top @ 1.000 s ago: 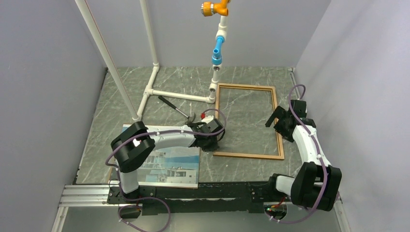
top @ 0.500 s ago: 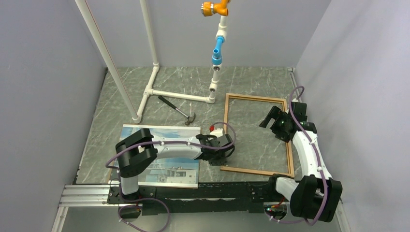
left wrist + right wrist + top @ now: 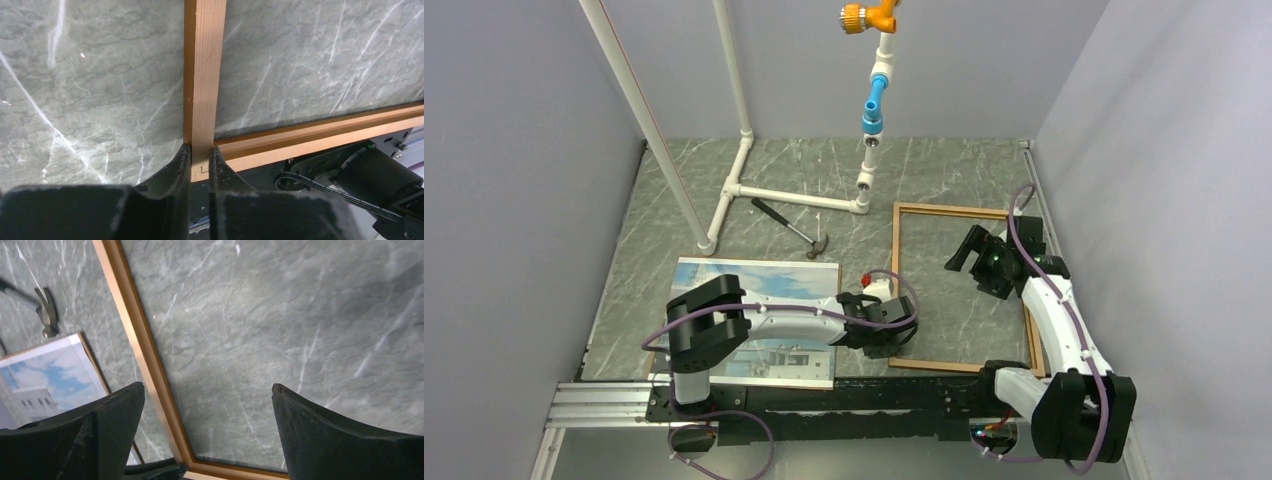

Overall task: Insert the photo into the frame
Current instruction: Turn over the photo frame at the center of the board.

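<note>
The left pincer [image 3: 200, 150] was clenched tight on the frame [image 3: 205, 60]. It pinched the thin side rail right by the near corner. The wooden frame lay flat on the table [image 3: 944, 170], and most of it stretched away in front of that pincer. It looked light and stiff, but its rails were thin, so a hard tug might twist it. A rail seemed the best place to hold it.

The right pincer [image 3: 208, 386] hung wide open over the bare table inside the frame, holding nothing.

The photo [image 3: 764, 285] lay flat behind the left pincer, partly under its arm. It looked thin, shiny and bendy, so likely slippery. An edge seemed the best place to grip it.
</note>
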